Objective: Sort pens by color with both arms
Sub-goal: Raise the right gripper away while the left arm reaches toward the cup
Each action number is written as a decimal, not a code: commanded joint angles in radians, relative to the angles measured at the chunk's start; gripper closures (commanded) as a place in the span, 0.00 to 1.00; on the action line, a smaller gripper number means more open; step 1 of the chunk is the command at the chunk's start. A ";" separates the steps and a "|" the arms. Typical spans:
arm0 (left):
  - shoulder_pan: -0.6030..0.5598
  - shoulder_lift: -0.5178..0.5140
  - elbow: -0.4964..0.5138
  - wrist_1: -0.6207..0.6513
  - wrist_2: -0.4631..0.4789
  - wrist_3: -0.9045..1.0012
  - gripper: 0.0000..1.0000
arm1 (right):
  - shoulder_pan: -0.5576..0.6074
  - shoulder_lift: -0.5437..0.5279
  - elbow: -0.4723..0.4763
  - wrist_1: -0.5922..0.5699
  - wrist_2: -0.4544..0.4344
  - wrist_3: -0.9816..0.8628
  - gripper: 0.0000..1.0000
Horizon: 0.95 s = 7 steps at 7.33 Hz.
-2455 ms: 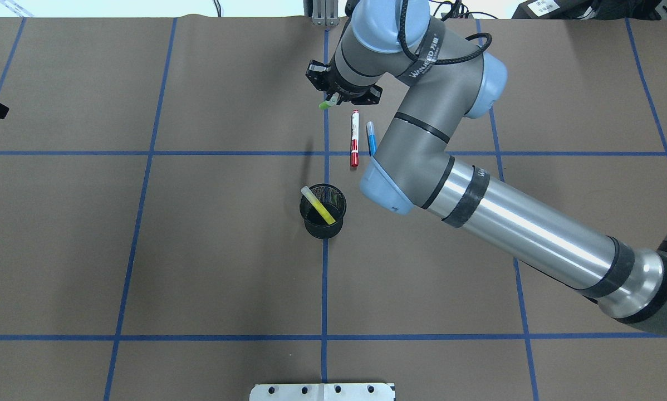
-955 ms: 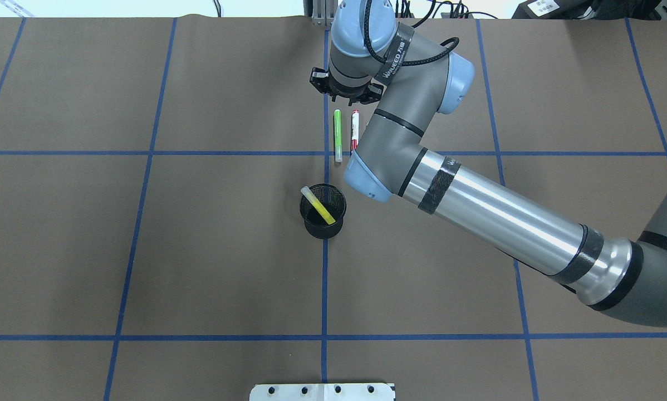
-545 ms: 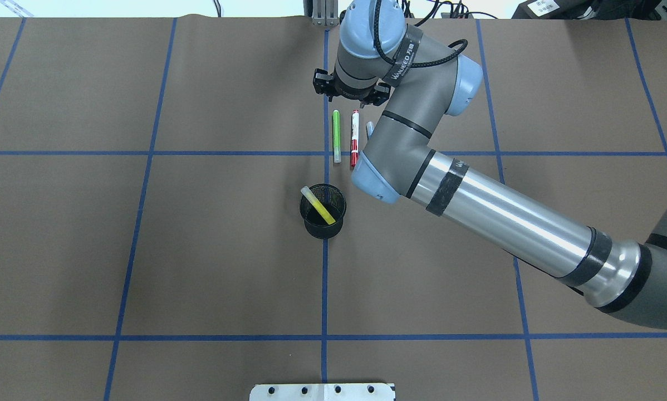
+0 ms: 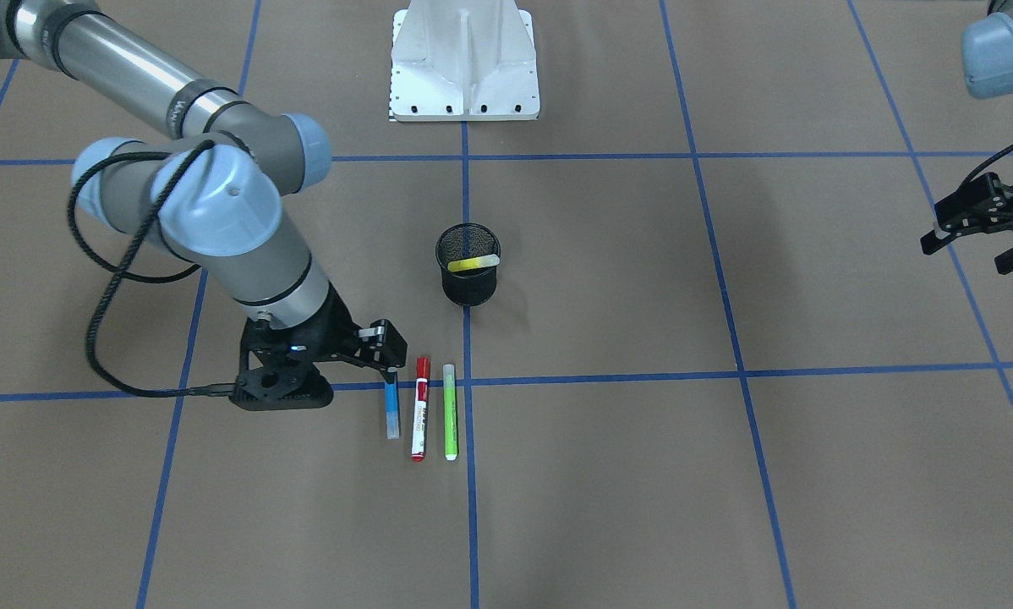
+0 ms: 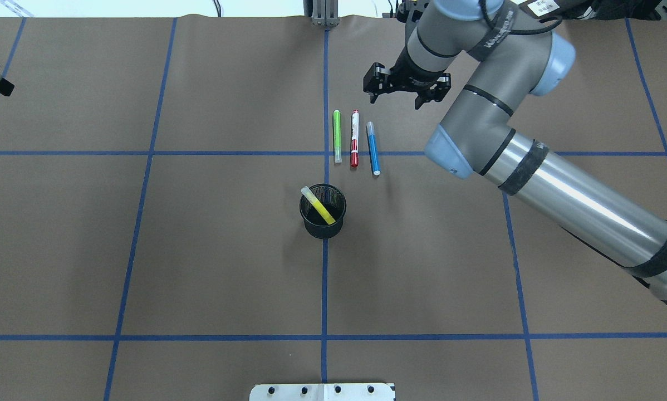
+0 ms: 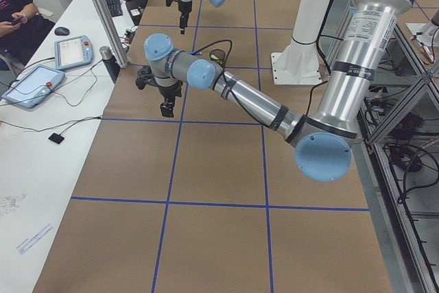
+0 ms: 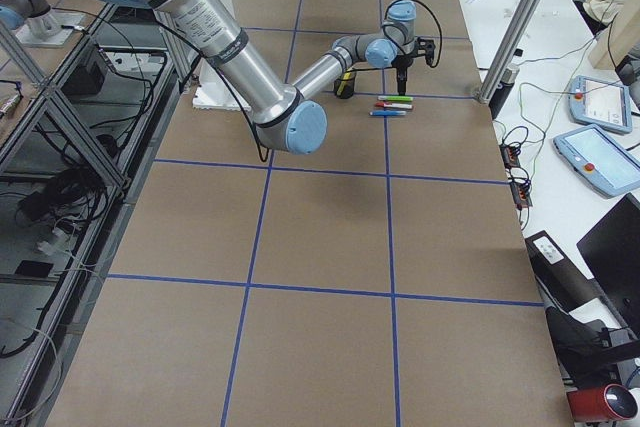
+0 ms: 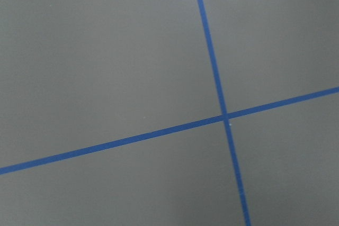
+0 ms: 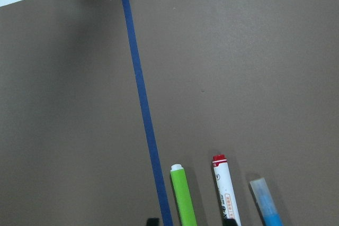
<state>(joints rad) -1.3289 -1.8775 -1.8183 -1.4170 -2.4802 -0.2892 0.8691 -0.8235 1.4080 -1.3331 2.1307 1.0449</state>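
Brown paper worktop (image 5: 200,250), marked into squares by blue tape lines (image 5: 324,289).

Overhead view:
- Green pen (image 5: 337,136), red-capped white pen (image 5: 354,139) and blue pen (image 5: 372,148) lie flat and parallel, side by side but not touching. They sit just right of the centre tape line and across a cross line.
- Black mesh cup (image 5: 323,225) stands upright on the centre line, near the pens on the robot's side. The yellow highlighter (image 5: 318,205) leans inside it.
- Right gripper (image 5: 396,101) is beyond the pens' far ends and off to the blue pen's side. Its jaws are spread with nothing between them.

Front-facing view:
- Left gripper (image 4: 967,252) is at the frame's right edge, well apart from the pens. Its jaws are parted and empty.
- White base stand (image 4: 464,63) is at the top.
- The right gripper sits close beside the blue pen's upper end.

Left side view:
- The near arm's gripper points down over the worktop.
- A seated person (image 6: 17,15) and two teach pendants (image 6: 34,86) are at a white side table.

Right side view:
- The three pens appear small below the far end of the near arm.

Left wrist view:
- Only brown paper and a tape crossing show.

Right wrist view:
- The ends of the green, red-capped and blue pens line the bottom edge beside a tape line.
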 commanded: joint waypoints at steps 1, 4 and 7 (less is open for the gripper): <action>0.010 -0.084 -0.004 0.015 -0.074 -0.271 0.01 | 0.097 -0.083 0.042 -0.017 0.093 -0.144 0.02; 0.141 -0.179 -0.059 -0.044 -0.025 -0.806 0.01 | 0.235 -0.143 0.081 -0.223 0.158 -0.400 0.02; 0.301 -0.222 -0.111 -0.134 0.174 -1.224 0.01 | 0.292 -0.197 0.112 -0.241 0.153 -0.434 0.02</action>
<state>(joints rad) -1.0871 -2.0694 -1.9156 -1.5286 -2.3753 -1.3649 1.1444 -1.0040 1.5157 -1.5673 2.2835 0.6205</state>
